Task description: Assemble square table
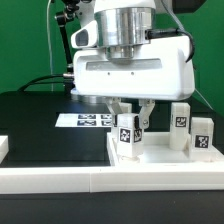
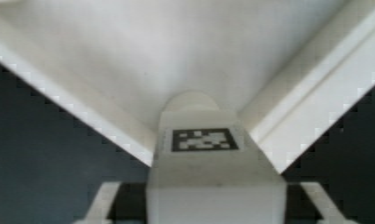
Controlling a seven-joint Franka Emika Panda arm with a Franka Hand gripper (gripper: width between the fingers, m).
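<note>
My gripper [image 1: 130,122] is at the middle of the exterior view, shut on a small white leg post [image 1: 127,138] that stands upright on the white square table top [image 1: 150,168]. In the wrist view the leg post [image 2: 205,165], with its black-and-white tag, sits between my two fingers [image 2: 109,200] and points at a corner of the table top [image 2: 166,60]. Two more tagged leg posts [image 1: 181,125] [image 1: 203,135] stand upright on the top at the exterior view's right.
The marker board [image 1: 85,120] lies flat on the black table behind my gripper. A white part [image 1: 3,148] pokes in at the exterior view's left edge. A green wall stands behind.
</note>
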